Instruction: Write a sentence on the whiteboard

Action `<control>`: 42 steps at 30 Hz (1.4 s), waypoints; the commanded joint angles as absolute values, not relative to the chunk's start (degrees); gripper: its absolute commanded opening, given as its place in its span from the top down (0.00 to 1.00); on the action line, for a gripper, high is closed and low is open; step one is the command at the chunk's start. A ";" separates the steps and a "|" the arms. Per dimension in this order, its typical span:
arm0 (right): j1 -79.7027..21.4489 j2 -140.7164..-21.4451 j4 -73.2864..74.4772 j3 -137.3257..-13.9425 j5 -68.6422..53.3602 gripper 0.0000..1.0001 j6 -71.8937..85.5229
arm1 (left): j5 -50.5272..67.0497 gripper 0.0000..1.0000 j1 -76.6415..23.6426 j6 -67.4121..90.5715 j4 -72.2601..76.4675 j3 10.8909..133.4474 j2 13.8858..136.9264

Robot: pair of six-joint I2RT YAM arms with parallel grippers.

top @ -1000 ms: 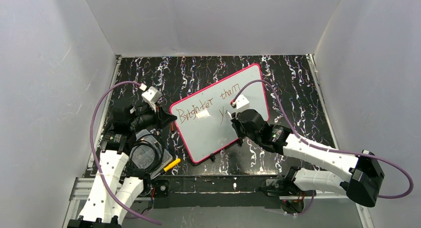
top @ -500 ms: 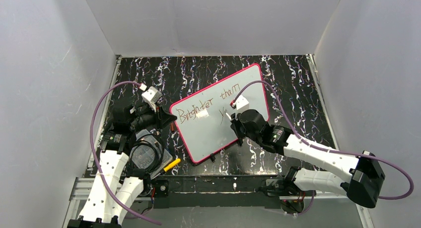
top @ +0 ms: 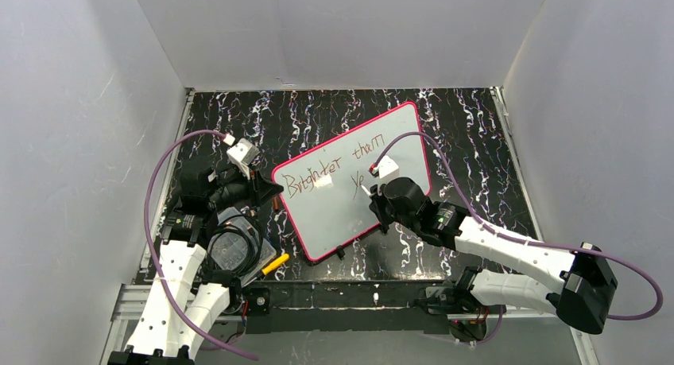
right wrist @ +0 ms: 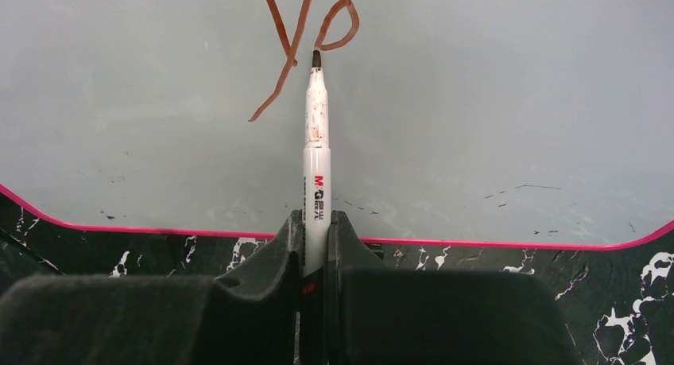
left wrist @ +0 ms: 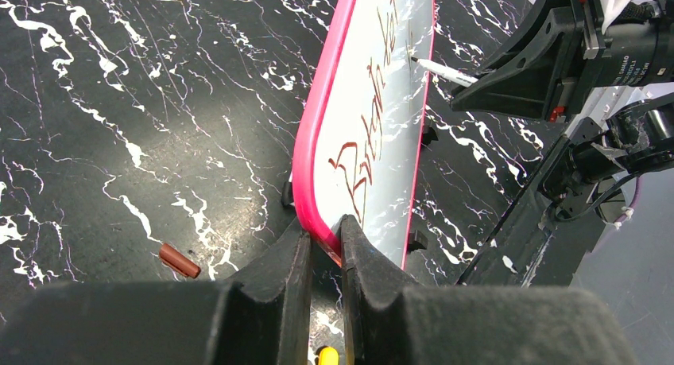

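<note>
Right claw pinching marker. Shaft runs straight ahead of claw, tip touching whiteboard at second-line "Ye". Blank face lies right of tip in wrist view. Left claw clamped on board's pink frame. Sentence unfinished. Board mid-tabletop.

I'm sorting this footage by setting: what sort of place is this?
Probably a robot lab enclosure: plain white walls box in a black marbled tabletop, and the left gripper clamps the whiteboard by its edge while the right gripper holds a marker to it.
</note>
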State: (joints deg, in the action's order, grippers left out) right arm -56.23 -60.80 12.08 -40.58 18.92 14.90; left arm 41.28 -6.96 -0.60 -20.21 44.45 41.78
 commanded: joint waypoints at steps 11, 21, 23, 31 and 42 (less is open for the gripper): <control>-55.94 -61.74 14.41 -41.92 24.93 0.99 16.79 | 40.16 1.00 -7.12 -5.50 -20.83 43.42 41.75; -54.95 -60.18 13.03 -41.79 22.92 0.99 16.44 | 40.21 1.00 -7.12 -5.48 -20.74 43.41 41.84; -54.93 -57.35 10.94 -40.74 22.10 0.99 16.06 | 40.17 1.00 -7.12 -5.45 -20.74 43.42 41.84; -54.71 -57.60 10.11 -42.61 24.80 0.99 13.44 | 40.51 1.00 -7.12 -5.32 -20.65 43.42 41.84; -54.15 -60.76 7.33 -44.13 24.80 0.99 11.52 | 40.51 1.00 -7.12 -5.29 -20.65 43.42 41.79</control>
State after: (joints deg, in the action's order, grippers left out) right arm -54.70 -60.34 11.49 -41.15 23.70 12.64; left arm 41.45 -6.96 -0.45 -20.12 44.45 41.89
